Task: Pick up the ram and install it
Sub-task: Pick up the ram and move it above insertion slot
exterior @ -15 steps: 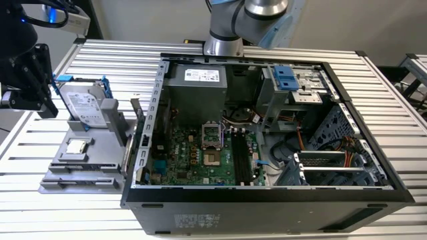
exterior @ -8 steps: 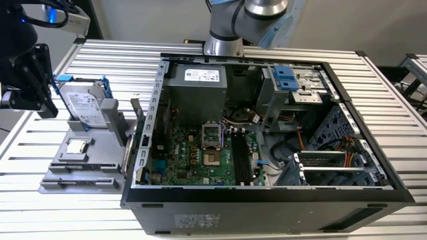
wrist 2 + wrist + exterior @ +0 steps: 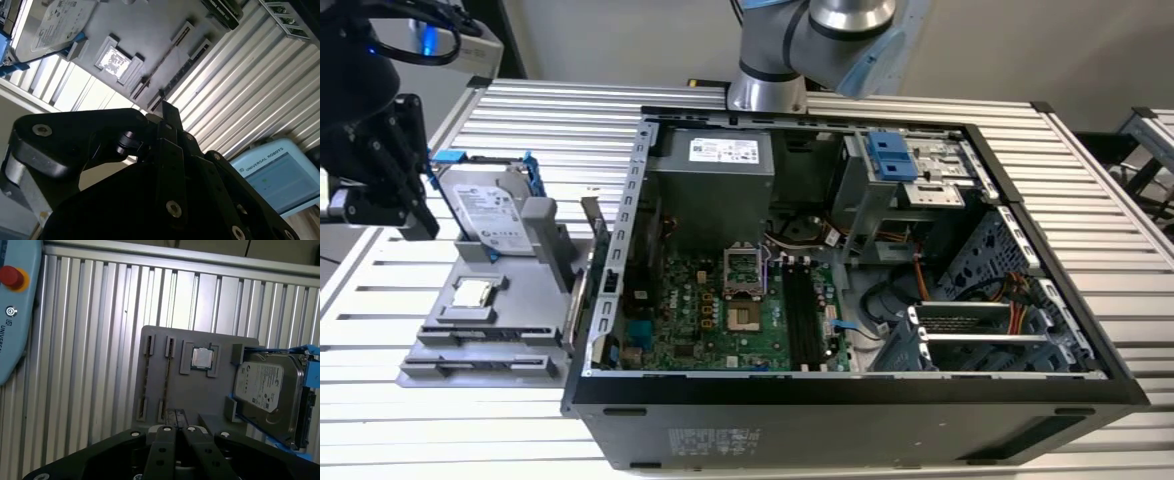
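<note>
Surface: slatted metal table (image 3: 547, 110) under an open computer case (image 3: 854, 390)
Exterior view: grey tray (image 3: 520, 290) at nine o'clock of the case, hard drive (image 3: 487, 215) standing at the tray's twelve o'clock end; gripper (image 3: 384, 195) hanging over the tray near ten o'clock
Second wrist view: fingers (image 3: 167, 150) pressed together, gripping nothing; ram (image 3: 165, 59) apparently the thin strip on edge in the tray slot nearest the processor (image 3: 115, 60)
First wrist view: closed fingertips (image 3: 170, 416) roughly in line with that strip, not touching
Risk: probably a jab on the stick's top edge if lowered while closed, or a slot post pinched instead through slight skew
</note>
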You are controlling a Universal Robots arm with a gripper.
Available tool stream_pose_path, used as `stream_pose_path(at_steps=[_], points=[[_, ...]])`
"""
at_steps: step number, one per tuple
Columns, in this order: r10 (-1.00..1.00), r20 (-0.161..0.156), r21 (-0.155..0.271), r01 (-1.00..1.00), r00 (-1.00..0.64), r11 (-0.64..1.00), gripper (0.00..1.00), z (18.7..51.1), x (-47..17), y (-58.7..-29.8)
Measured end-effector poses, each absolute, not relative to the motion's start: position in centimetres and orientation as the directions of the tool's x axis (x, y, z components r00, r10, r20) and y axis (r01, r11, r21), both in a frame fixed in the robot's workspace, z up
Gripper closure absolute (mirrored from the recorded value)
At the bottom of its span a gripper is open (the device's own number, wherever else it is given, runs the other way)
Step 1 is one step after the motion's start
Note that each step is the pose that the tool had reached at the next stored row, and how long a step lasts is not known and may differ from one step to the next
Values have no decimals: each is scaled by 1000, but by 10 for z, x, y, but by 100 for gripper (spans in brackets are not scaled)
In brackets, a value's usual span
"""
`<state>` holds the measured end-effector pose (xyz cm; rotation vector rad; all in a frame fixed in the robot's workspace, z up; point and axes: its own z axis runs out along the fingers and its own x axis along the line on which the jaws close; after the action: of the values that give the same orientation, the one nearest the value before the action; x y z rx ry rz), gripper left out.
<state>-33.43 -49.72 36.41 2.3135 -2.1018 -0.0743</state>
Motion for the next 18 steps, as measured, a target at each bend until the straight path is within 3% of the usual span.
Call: stream_pose_path(at_steps=[18], points=[[-995,-25,43,-994,95,-96,100,356,-334,-497]])
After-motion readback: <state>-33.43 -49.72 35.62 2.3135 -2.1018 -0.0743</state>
